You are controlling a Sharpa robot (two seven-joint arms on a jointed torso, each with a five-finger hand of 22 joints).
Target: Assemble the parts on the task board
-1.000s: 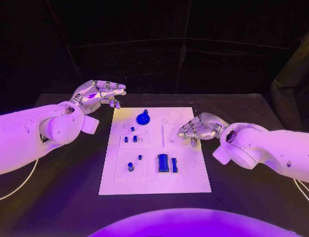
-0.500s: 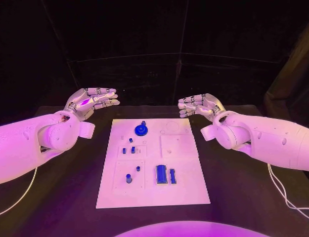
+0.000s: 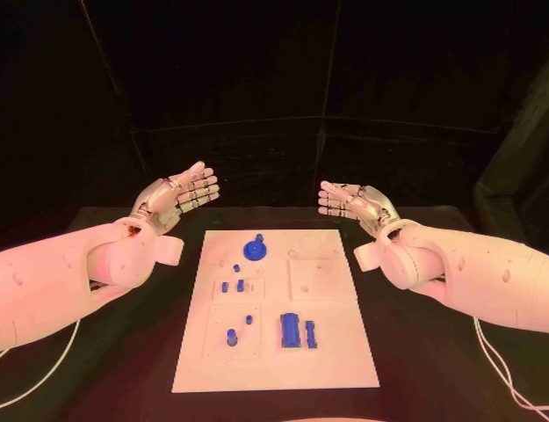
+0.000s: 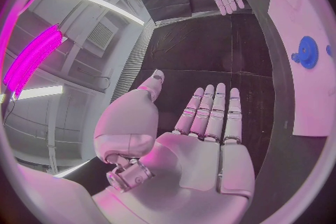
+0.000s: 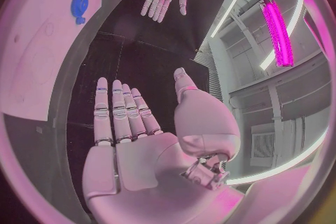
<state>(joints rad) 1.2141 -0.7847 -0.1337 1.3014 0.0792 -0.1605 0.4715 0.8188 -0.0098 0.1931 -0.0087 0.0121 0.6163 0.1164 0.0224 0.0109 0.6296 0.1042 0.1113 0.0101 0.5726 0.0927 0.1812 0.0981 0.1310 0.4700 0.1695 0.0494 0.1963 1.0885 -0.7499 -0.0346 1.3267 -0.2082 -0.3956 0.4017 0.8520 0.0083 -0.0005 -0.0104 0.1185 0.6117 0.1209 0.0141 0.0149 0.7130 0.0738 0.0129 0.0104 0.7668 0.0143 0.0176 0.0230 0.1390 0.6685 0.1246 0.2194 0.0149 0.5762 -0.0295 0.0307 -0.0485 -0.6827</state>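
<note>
Both hands are up off the table, palms facing each other, past the far end of the task board (image 3: 274,369). Left hand (image 3: 181,195) and right hand (image 3: 353,201): fingers straight, a little apart, nothing held; both wrist views show bare palms.

Board lies flat mid-table, long axis running away from the robot. On it, all blue: a round disc part (image 3: 257,250) near the far end with a small knob just beyond it, small pegs (image 3: 233,286) in the left middle field, a peg pair (image 3: 239,333) in the near-left field, a tall block (image 3: 291,329) with a slim bar (image 3: 311,333) just beside it near centre. The right middle field (image 3: 312,280) looks bare; faint circle outlines mark the far-right corner.

Can't tell from here whether every part is seated. This pose fits either hands parked with parts in their slots, or hands raised between placements. So no specific move called.

If more handling comes, my read:
- pegs are small and close together, so pinch from straight above and keep spare fingers clear of neighbours
- block and bar nearly touch, so approach from the open side
- board may slide on the black table (image 3: 122,352), so push straight down only
</note>
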